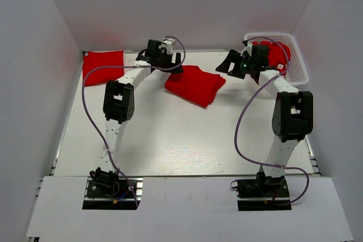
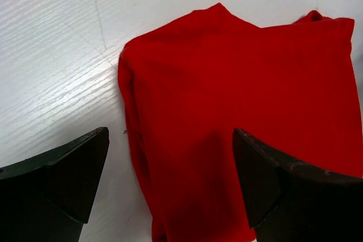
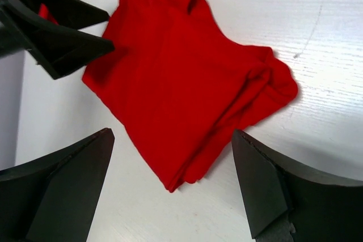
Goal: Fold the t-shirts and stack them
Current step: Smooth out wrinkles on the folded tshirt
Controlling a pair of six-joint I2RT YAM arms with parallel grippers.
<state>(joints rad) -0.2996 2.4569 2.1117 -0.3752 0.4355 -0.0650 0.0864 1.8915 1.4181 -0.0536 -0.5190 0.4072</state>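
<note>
A folded red t-shirt (image 1: 194, 84) lies on the white table near the back centre; it also shows in the left wrist view (image 2: 238, 111) and the right wrist view (image 3: 181, 89). My left gripper (image 1: 176, 65) hovers at its left far corner, open and empty, with the shirt's edge between its fingers (image 2: 62, 174). My right gripper (image 1: 226, 63) is open and empty, just right of the shirt. A folded red t-shirt stack (image 1: 102, 66) lies at the back left. More red cloth (image 1: 278, 55) sits in the basket.
A white plastic mesh basket (image 1: 298, 63) stands at the back right, behind my right arm. White walls enclose the table on the left, back and right. The left gripper's fingers (image 3: 57, 32) show in the right wrist view.
</note>
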